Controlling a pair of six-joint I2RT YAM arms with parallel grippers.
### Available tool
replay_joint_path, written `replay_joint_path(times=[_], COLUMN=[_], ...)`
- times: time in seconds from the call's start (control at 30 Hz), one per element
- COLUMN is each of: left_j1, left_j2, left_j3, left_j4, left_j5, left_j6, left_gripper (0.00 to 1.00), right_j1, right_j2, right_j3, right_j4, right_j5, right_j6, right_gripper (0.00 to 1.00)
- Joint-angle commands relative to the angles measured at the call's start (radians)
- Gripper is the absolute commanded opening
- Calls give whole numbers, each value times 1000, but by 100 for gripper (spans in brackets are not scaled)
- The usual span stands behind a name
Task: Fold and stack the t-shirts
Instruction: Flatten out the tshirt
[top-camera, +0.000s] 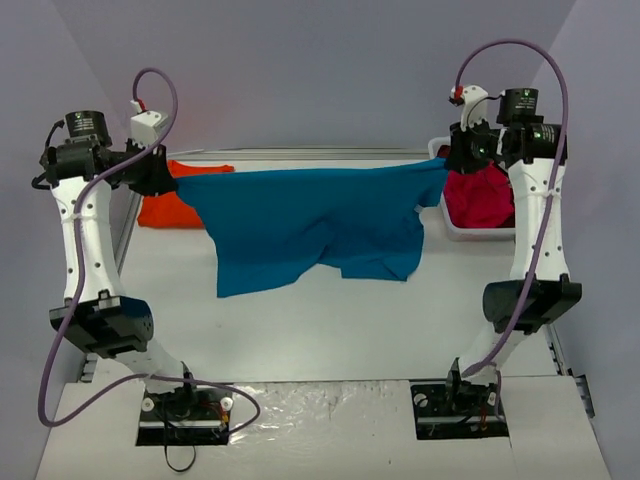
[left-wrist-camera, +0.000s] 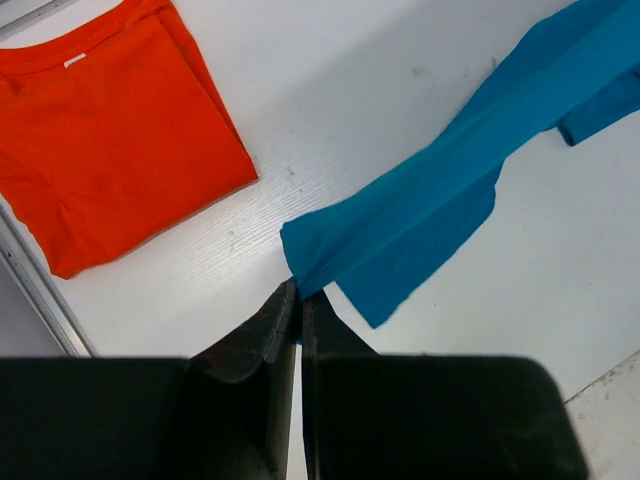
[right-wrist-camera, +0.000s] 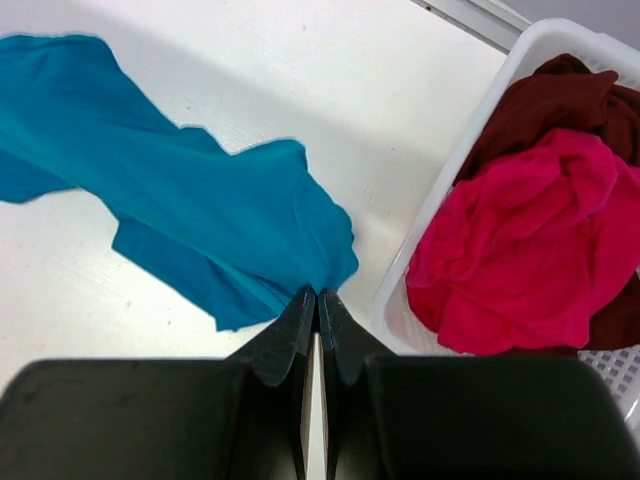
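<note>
The left end effector (left-wrist-camera: 298, 290) is clenching one top corner of the teal-blue t-shirt (top-camera: 310, 225), its jaws pressed together on the cloth. The right end effector (right-wrist-camera: 317, 293) is gripping the opposite corner the same way. The shirt is hanging stretched between them above the middle of the counter (top-camera: 330, 330), its top edge running nearly level from left to right and its lower part drooping toward the near side. The orange t-shirt (left-wrist-camera: 110, 130) is lying folded flat at the counter's far left corner. The white basket (right-wrist-camera: 450, 180) is sitting at the far right edge, with the magenta-pink t-shirt (right-wrist-camera: 530, 240) bunched on top of the dark red t-shirt (right-wrist-camera: 560, 100) inside it.
</note>
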Motion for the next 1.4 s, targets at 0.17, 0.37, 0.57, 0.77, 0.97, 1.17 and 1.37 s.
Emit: replay_joint_path(times=[0.17, 0.37, 0.57, 0.77, 0.97, 1.17, 1.37], left_j1=[14, 12, 12, 12, -3, -63, -112], left_j2=[-351, -560, -642, -476, -170, 90, 229], left_j3=[-300, -411, -297, -185, -170, -6, 340], left_j4=[-5, 12, 65, 188, 318, 292, 174], left_j5=[47, 16, -31, -90, -148, -200, -266], left_j6=[0, -56, -159, -231, -265, -253, -257], left_gripper=[2, 2, 2, 2, 2, 2, 2], right_j1=[-24, -26, -26, -24, -24, -24, -24], right_j2=[-435, -602, -607, -465, -161, 110, 197], right_j3=[-290, -355, -182, -157, -110, 135, 416], right_j4=[34, 49, 52, 184, 253, 256, 267], right_j5=[-68, -96, -45, 39, 64, 70, 102], right_j6=[36, 97, 134, 159, 139, 168, 214], right_gripper=[0, 0, 0, 0, 0, 0, 0])
